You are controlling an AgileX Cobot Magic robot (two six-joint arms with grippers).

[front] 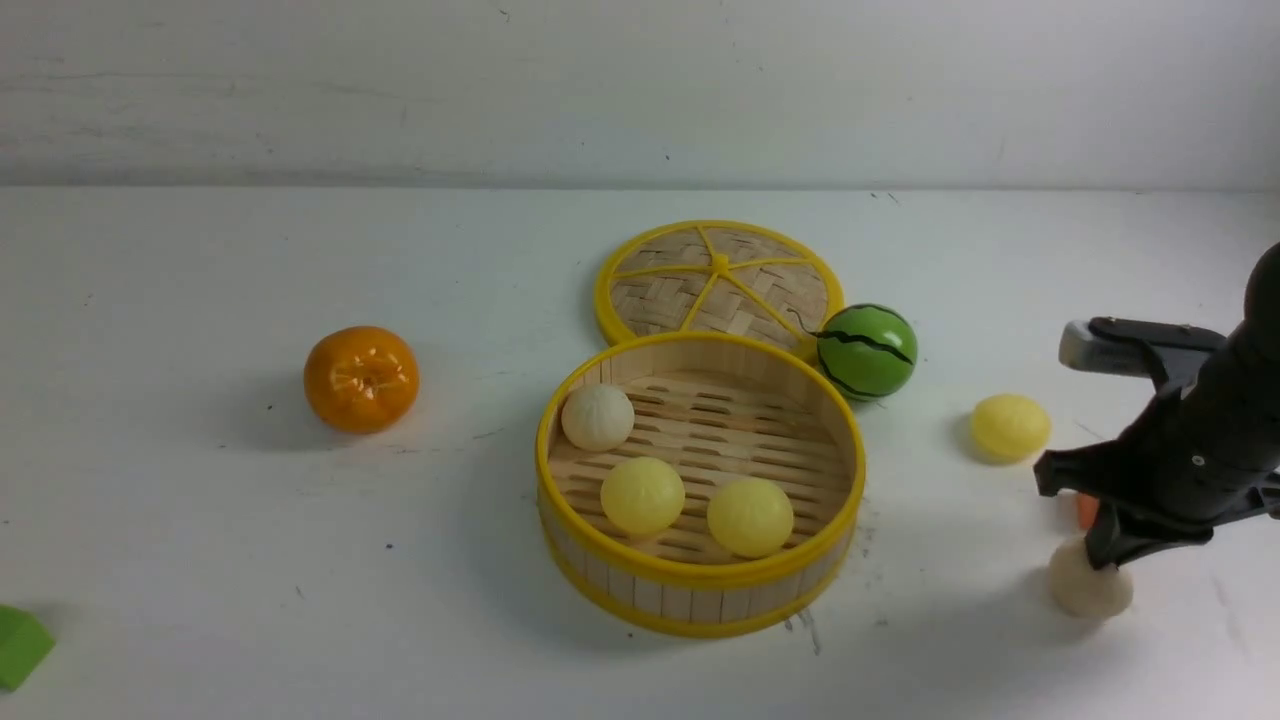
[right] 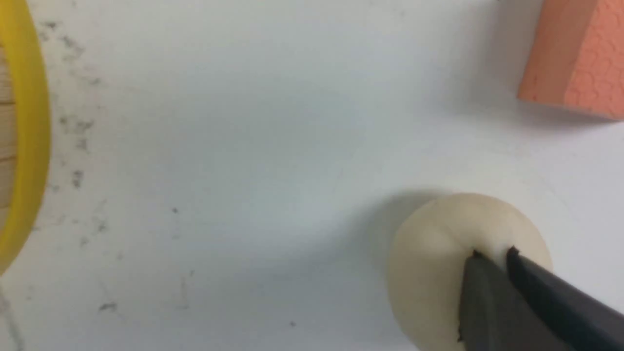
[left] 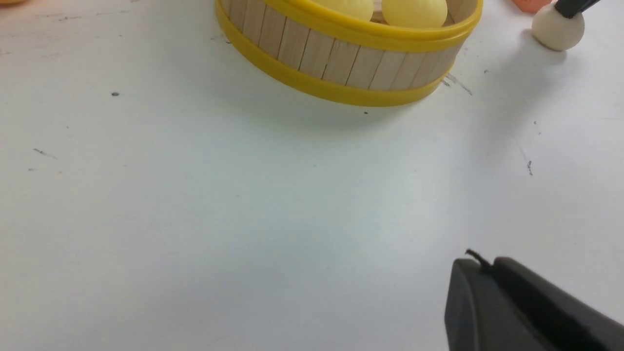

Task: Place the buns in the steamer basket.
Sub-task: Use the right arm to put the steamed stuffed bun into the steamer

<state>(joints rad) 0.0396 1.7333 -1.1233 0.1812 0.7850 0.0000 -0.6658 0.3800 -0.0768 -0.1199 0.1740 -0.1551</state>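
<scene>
The steamer basket (front: 548, 440) stands mid-table and holds one beige-white bun (front: 597, 417) and two pale yellow buns (front: 642, 495) (front: 750, 516). Another yellow bun (front: 1010, 427) lies on the table to its right. My right gripper (front: 1100, 560) points down, its jaws pinched on the top of the second beige bun (front: 1088, 592), which sits at table level; the pinch (right: 493, 253) on the bun (right: 434, 263) is plain in the right wrist view. My left gripper (left: 480, 263) is shut and empty, above bare table in front of the basket (left: 341, 63).
An orange tangerine (front: 361, 378) lies left of the basket. The woven lid (front: 718, 283) lies behind it, with a green watermelon ball (front: 867, 351) beside it. An orange block (right: 575, 58) sits near the beige bun. A green block (front: 20, 645) is at the front left edge.
</scene>
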